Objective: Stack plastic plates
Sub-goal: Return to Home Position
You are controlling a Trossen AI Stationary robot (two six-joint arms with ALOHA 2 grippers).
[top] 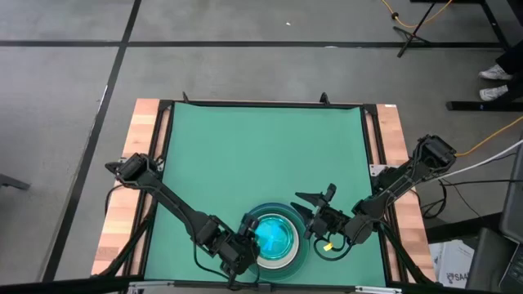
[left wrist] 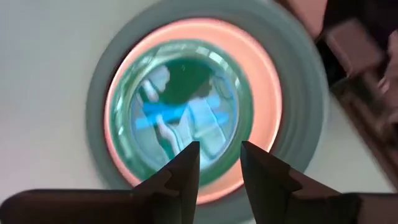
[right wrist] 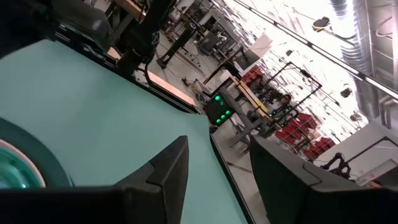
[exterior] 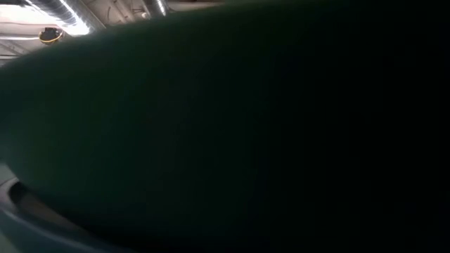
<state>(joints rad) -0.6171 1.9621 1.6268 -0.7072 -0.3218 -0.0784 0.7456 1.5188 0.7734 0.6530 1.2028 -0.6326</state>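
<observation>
Two grippers, both empty. Left gripper (left wrist: 217, 163), jaws slightly apart, hovers above the plate stack (top: 274, 237), whose cyan plate (left wrist: 186, 112) lies topmost. Right gripper (right wrist: 219, 142), jaws partly open, hangs just beside the stack, clear of its rim.

There is one stack of plates (top: 274, 237) and one table (top: 245, 147). Three plates can be counted in the stack: one dark plate (left wrist: 298, 68), one orange plate (left wrist: 267, 93), one cyan plate (left wrist: 180, 118); any others are hidden. There are two arms: left arm (top: 176, 204), right arm (top: 392, 184).
</observation>
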